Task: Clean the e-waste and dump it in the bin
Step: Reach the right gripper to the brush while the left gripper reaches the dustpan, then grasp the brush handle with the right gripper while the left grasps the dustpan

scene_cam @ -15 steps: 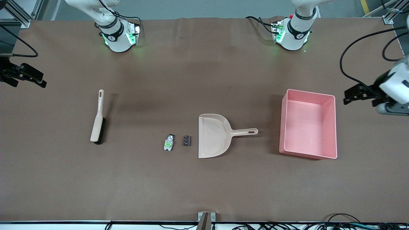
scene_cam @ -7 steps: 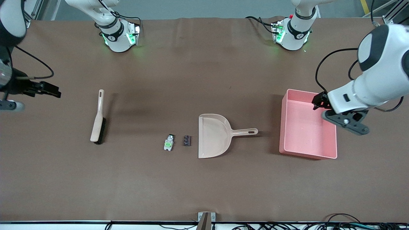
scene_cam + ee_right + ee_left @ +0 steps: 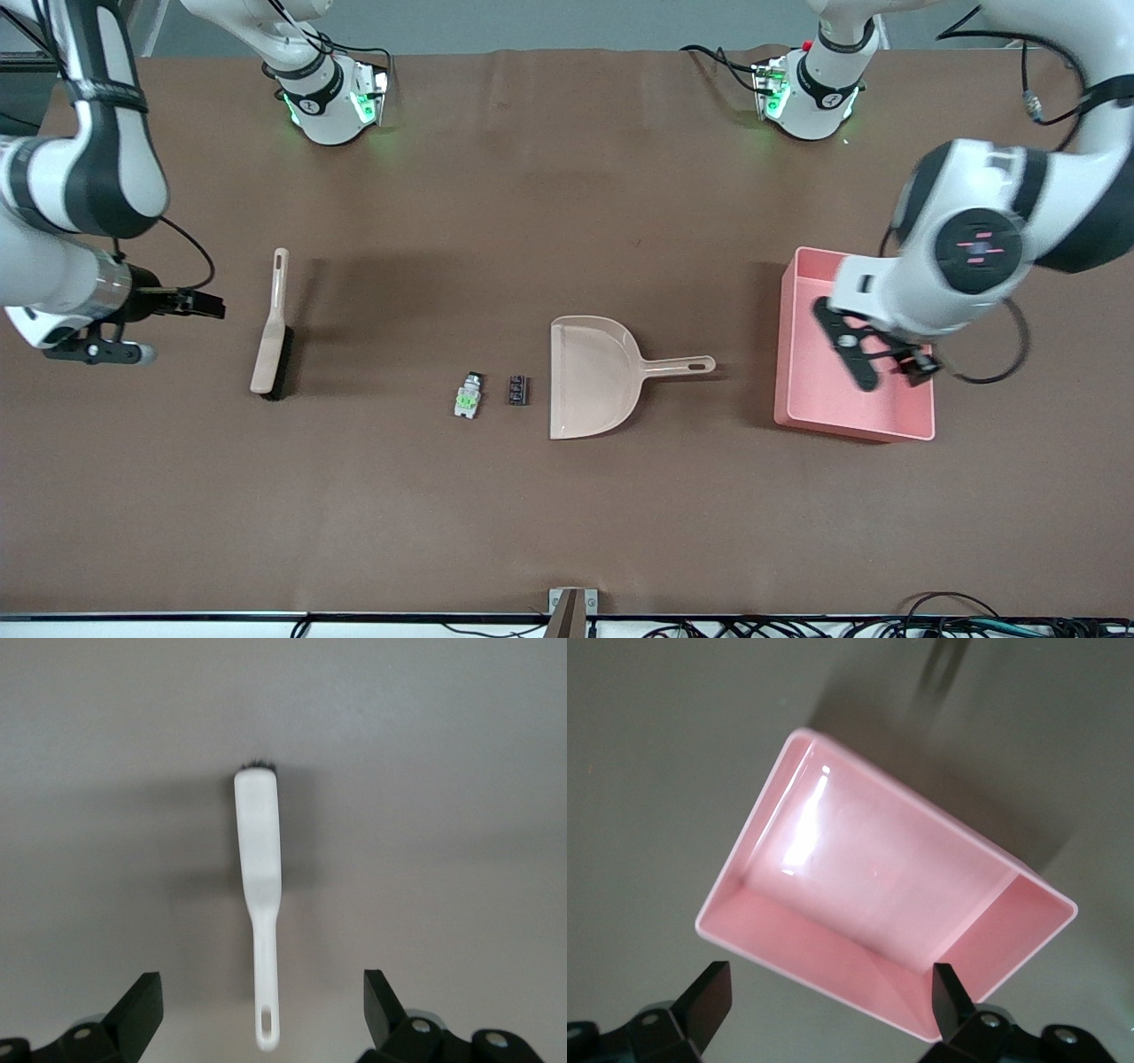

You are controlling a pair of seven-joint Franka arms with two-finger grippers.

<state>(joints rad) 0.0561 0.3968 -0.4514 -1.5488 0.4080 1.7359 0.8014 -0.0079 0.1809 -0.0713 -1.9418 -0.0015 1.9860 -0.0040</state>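
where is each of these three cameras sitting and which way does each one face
Front view: high across the table, facing both arms' bases; shows both arms, brush, dustpan, bin.
Left wrist view: looks down into the bin; left gripper shows, open.
Right wrist view: looks down at the brush; right gripper shows, open.
Each wrist view shares its object with the front view.

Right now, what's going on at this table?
Nothing is held yet. The left pincer is open over the pink bin, which looks empty. The right pincer is open above the table by the brush, at the right arm's end. The two e-waste parts lie loose on the table beside the dustpan's open mouth, not yet swept in.
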